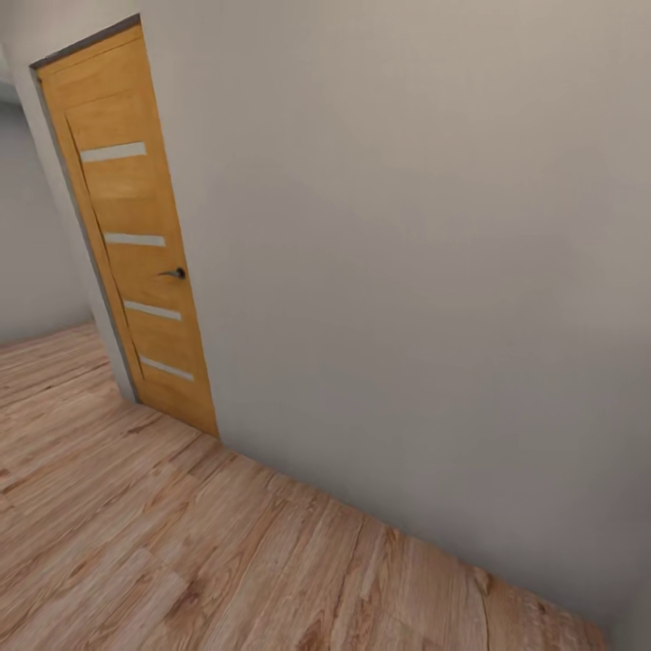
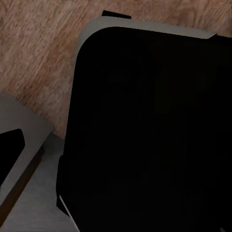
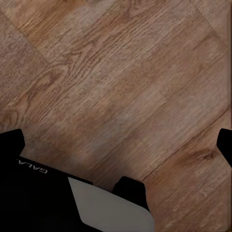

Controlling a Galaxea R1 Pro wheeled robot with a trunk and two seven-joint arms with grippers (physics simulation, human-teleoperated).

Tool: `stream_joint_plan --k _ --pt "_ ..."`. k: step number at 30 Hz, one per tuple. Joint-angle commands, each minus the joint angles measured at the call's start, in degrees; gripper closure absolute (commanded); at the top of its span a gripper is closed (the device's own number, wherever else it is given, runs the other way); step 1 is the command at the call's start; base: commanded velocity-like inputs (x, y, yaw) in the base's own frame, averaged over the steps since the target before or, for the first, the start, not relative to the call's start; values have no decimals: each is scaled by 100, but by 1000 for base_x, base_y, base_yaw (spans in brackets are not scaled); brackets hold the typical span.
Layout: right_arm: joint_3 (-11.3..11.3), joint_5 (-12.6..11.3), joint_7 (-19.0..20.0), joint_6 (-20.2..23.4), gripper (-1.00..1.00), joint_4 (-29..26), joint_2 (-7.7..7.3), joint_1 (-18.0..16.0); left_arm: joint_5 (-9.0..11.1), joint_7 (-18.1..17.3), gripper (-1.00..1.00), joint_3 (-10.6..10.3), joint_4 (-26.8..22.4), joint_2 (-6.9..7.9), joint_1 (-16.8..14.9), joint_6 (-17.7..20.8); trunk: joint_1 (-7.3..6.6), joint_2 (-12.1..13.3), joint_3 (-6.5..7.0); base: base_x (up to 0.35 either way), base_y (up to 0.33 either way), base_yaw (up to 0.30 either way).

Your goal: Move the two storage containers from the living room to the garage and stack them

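The two storage containers are out of view. In the right wrist view my right gripper [image 3: 117,142] hangs over wood planks, its dark fingertips [image 3: 10,141] far apart at the picture's two sides, open with nothing between them. A large black rounded part of the robot [image 2: 150,135] lies close in front of the left wrist camera, with a grey piece [image 2: 29,145] beside it. I cannot tell how my left gripper's jaws stand.
A plain grey-white wall [image 1: 425,271] stands close ahead. At its left is a shut honey-coloured door [image 1: 136,253] with pale horizontal strips and a dark handle [image 1: 174,272]. Light wood-plank flooring [image 1: 136,542] runs to the left past the door.
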Motion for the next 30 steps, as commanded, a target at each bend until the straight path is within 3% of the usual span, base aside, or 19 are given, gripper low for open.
stream_joint_plan --k 1,10,30 --pt "47 -56 -9 -31 -100 17 5 -6 32 7 -100 2 -4 0 -1 -3 3 -2 -6 317 0 0" --pt "47 -63 -16 -29 -100 18 5 -6 32 7 -100 0 -4 0 -1 -3 3 -2 -6 121 0 27" --pt "51 -56 -13 -32 -100 25 2 1 32 10 -100 2 -4 0 -1 -3 3 -2 -6 1 0 266"
